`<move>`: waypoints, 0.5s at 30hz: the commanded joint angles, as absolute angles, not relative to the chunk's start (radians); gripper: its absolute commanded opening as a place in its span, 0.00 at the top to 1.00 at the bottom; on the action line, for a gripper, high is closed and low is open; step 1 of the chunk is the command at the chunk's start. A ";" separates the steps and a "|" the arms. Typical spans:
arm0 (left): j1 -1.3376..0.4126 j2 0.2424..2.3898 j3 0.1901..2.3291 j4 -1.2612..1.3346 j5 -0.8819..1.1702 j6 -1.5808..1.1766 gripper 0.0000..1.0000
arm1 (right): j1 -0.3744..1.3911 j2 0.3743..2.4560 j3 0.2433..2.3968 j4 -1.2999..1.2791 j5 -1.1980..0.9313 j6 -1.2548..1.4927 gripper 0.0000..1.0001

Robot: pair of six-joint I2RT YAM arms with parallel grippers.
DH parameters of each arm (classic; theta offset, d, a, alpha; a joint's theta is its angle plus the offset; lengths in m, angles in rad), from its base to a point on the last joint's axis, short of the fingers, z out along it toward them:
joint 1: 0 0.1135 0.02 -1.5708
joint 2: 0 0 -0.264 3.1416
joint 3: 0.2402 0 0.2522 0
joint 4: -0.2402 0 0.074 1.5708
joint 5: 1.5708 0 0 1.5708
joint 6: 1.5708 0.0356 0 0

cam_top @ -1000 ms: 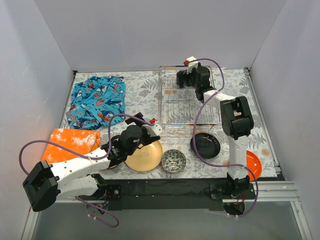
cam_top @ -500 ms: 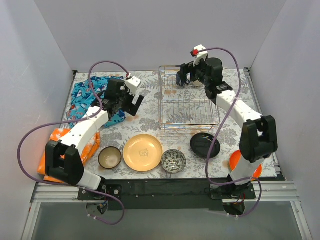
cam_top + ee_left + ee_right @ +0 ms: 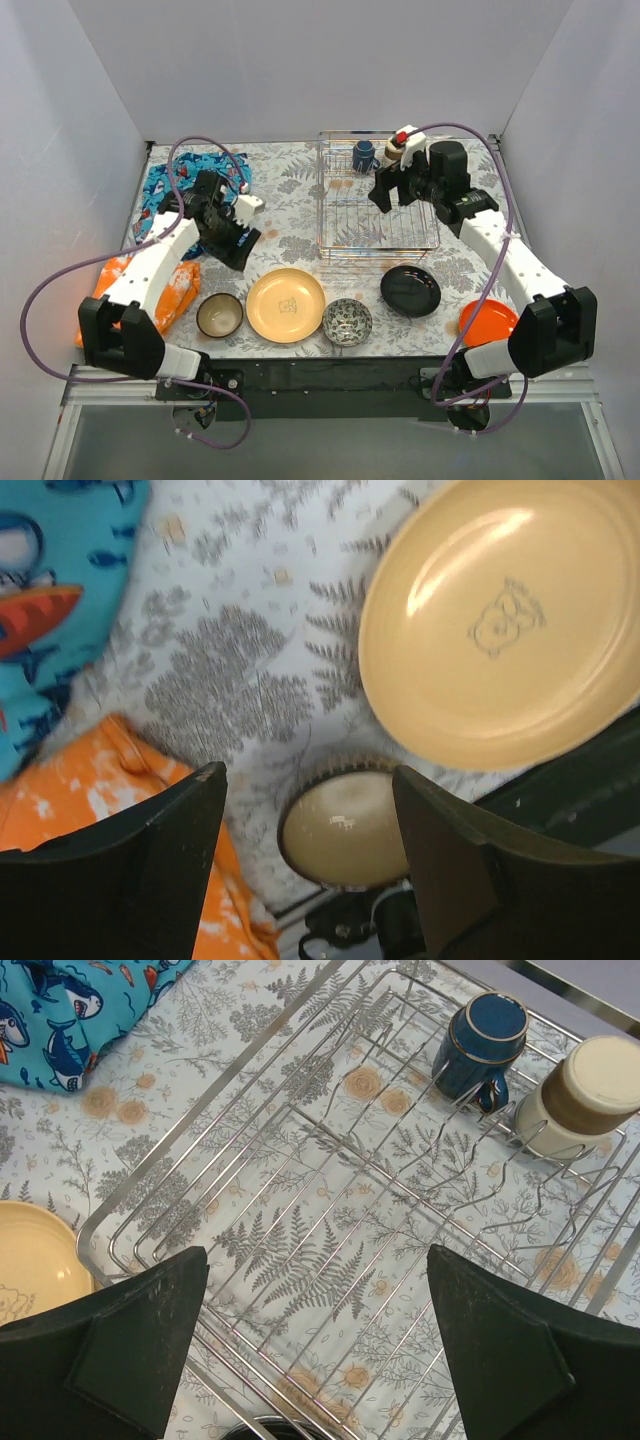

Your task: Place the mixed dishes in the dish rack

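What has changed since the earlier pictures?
The right gripper drew back from the far end of the dish rack, leaving the dark blue mug standing there. The left gripper swung from the blue cloth toward the dark brown bowl. The tan-yellow plate and grey bowl stayed put.

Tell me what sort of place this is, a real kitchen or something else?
Probably a robot test cell staged for dish loading, not a kitchen: plain grey walls box in a fern-print table, a left arm and right arm are bolted at its near edge, and a dish rack holds a dark blue mug.
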State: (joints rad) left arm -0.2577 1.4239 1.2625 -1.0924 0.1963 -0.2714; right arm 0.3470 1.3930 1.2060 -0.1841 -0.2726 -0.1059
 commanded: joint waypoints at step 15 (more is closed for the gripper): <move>-0.265 1.258 1.011 -1.387 0.221 0.055 0.39 | 0.341 1.411 1.190 -0.242 -0.408 -0.130 0.02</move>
State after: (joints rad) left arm -0.2516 1.2789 1.0679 -1.3289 0.2203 -0.0380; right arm 0.3462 1.4296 1.1873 -0.2390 -0.3576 -0.1081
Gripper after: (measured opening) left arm 0.621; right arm 0.984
